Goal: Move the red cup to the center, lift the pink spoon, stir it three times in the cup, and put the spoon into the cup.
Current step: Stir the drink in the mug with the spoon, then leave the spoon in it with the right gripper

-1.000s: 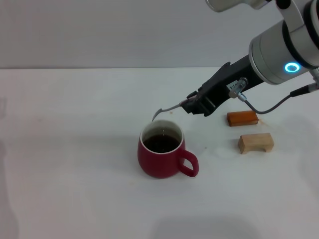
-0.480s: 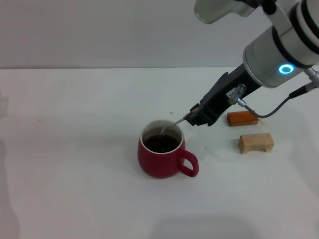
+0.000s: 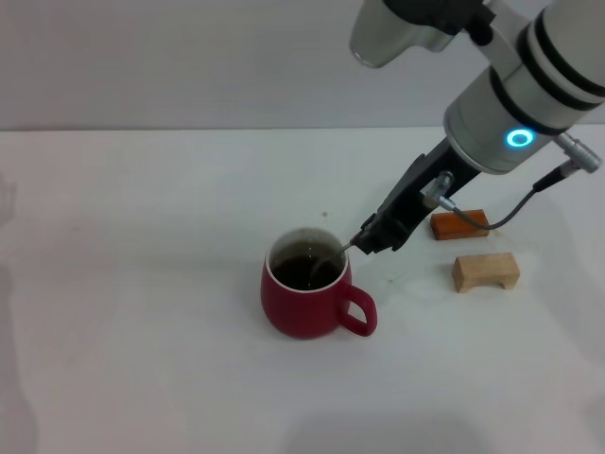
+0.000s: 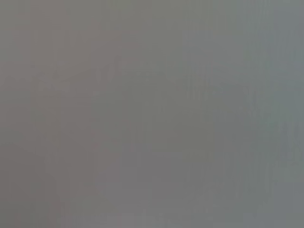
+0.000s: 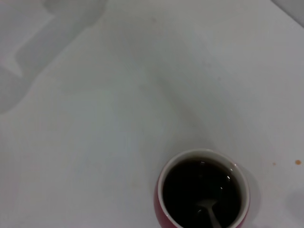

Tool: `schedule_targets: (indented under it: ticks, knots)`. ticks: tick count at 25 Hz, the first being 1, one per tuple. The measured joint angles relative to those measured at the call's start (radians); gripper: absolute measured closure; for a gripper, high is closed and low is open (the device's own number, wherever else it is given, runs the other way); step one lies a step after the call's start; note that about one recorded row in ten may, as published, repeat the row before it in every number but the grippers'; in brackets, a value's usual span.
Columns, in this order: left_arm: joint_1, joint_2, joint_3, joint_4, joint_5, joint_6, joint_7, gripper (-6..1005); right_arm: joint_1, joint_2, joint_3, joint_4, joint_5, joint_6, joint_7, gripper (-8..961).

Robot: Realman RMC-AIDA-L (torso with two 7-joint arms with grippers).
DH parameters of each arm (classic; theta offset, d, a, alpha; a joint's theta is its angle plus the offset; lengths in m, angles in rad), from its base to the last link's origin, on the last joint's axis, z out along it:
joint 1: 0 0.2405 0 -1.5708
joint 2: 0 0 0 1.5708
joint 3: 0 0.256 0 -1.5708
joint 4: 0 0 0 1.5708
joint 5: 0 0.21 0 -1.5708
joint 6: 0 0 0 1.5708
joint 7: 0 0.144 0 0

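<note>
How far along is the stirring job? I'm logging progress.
Done, it seems: the red cup stands mid-table and the pink spoon is lowered into it, held by the right pincer. In hand: the spoon's bowl sits in the dark liquid. Left: finishing the stirs and releasing the spoon into the cup. The left pincer is out of view.
</note>
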Motion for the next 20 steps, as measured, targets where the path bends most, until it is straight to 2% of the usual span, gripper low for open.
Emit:
schedule_targets:
  ticks: [14,20]
  knots:
    - [-0.008,-0.004,0.000,0.000,0.000,-0.003,-0.003,154,0.111,0.002,-0.009,-0.194,0.000,-0.041,-0.061,803]
    - [-0.008,-0.006,0.000,0.000,0.000,-0.003,-0.013,154,0.157,0.012,-0.010,-0.234,0.007,-0.057,-0.076,803]
